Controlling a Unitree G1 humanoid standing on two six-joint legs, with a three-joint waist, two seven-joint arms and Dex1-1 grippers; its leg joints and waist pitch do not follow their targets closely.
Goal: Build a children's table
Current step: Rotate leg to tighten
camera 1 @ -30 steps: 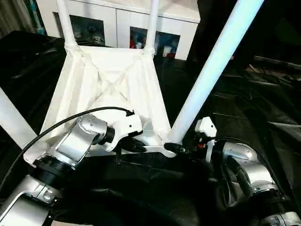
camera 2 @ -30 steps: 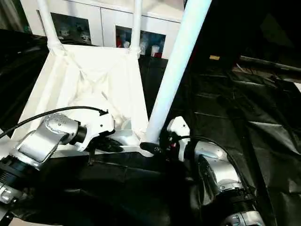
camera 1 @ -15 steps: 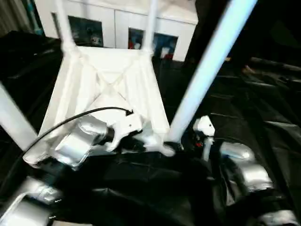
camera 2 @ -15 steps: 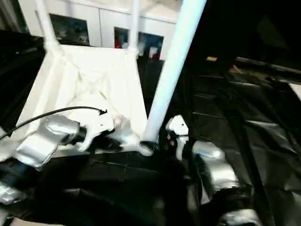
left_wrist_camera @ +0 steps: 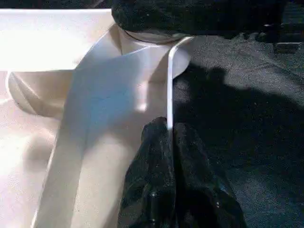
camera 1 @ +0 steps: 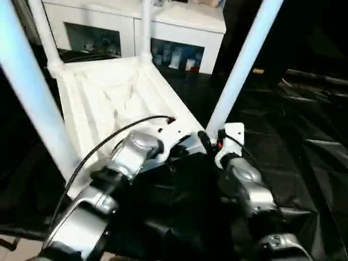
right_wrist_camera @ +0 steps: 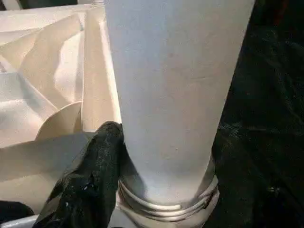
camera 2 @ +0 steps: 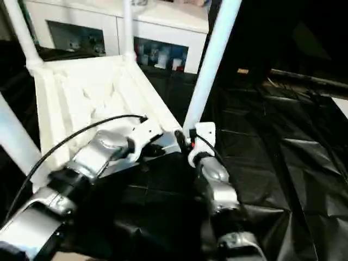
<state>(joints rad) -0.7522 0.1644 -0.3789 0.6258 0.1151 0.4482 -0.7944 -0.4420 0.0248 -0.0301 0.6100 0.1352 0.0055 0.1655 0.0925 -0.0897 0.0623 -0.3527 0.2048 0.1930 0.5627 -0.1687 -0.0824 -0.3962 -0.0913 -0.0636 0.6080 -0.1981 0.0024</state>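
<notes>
The black-cloth-covered work table (camera 1: 283, 136) carries the upturned children's table (camera 1: 109, 98).

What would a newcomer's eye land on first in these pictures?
The upturned white table on the black cloth, its legs pointing up. At the near edge, the left gripper pinches the thin rim, fingers shut. The right gripper clasps the near right leg just above its socket.

We stood in what looked like a robotics lab or demo room. The tabletop (camera 1: 304, 157) was draped in crinkled black cloth, a staged work surface rather than home furniture. Beyond its far edge stood a white cabinet (camera 1: 179, 22) with glass doors, small colourful items shelved behind them.
</notes>
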